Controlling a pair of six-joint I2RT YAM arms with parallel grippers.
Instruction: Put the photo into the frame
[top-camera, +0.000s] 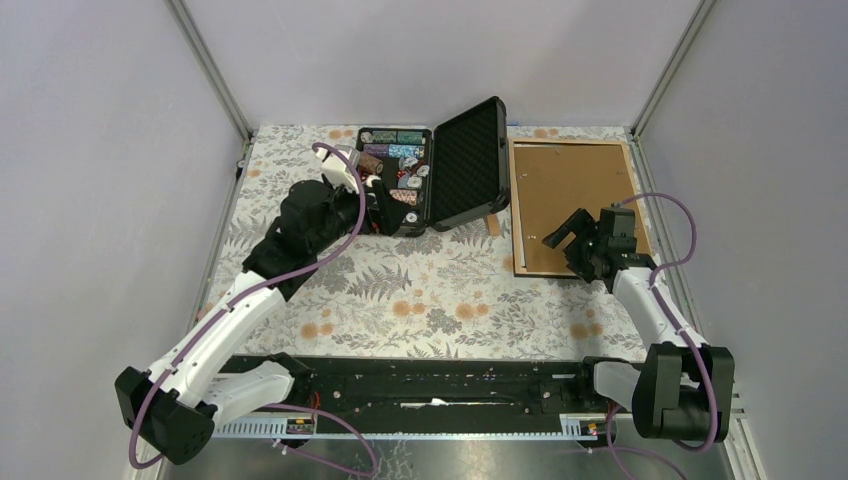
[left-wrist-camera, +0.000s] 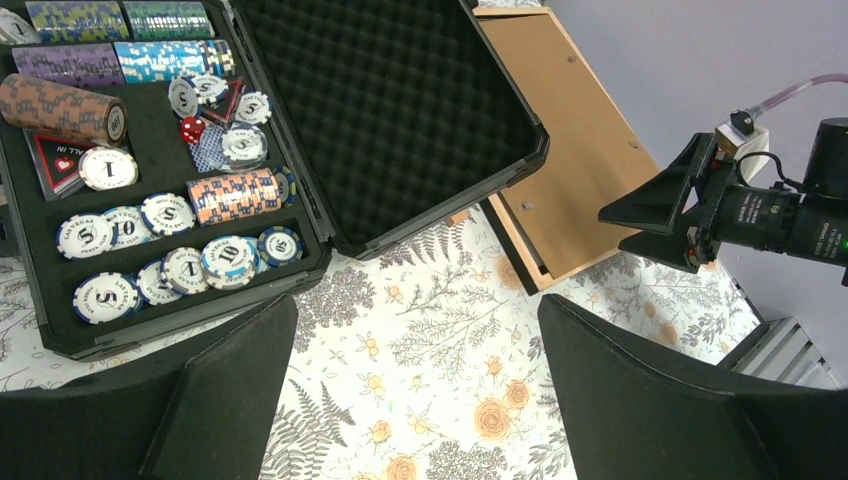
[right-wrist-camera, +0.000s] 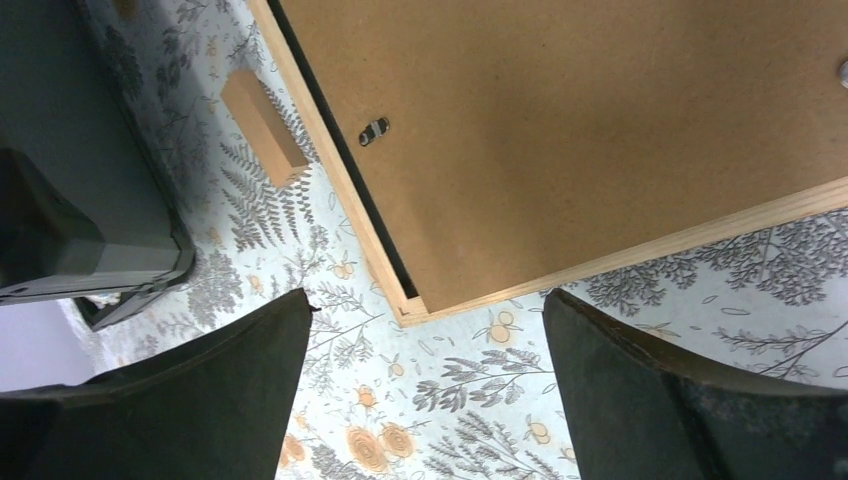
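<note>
Jaws both wide open, empty | frame (top-camera: 572, 200) back-side up | chips (left-wrist-camera: 228, 262) read 1, 5, 10

Frame (top-camera: 560, 185) had a matt brown fibreboard back and pale wood rim. Case (top-camera: 466, 160) lid carried black dimpled foam.

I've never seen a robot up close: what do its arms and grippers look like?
The left arm and right arm have white links between bulky black joints, each trailed by a looping purple cable. The left gripper and right gripper end in two broad black wedge fingers.
</note>
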